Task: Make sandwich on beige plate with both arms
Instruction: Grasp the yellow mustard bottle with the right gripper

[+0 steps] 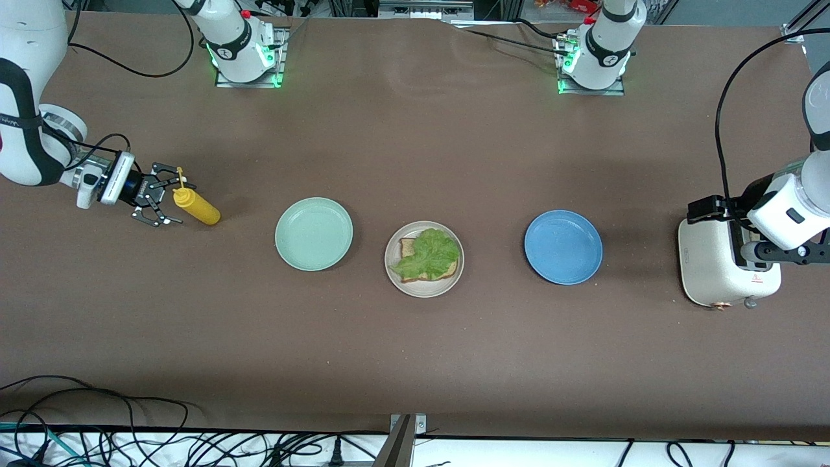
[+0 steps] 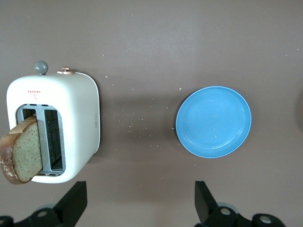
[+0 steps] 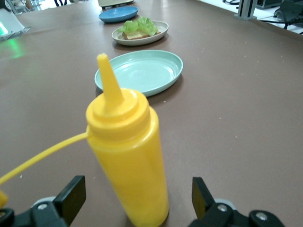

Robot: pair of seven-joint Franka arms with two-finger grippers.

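Nearest the front camera sits the beige plate [image 1: 424, 259] at table centre, holding one bread slice [image 1: 428, 263] under a lettuce leaf [image 1: 430, 251], so the sandwich lacks its top; mint green plate [image 1: 314, 233] and blue plate [image 1: 563, 246] flank it, both bare. Toaster [image 1: 712, 263] at the left arm's end holds a second slice [image 2: 21, 151] in its slot. Left gripper [image 2: 139, 201] hovers over it, fingers apart; it should probably descend squarely and pinch the crust, while the right gripper [image 1: 159, 194], spread wide, brackets the yellow squeeze bottle [image 1: 196, 206].

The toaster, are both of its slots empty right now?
No, a bread slice sticks up out of one slot of the toaster in the left wrist view, while the slot beside it looks empty.
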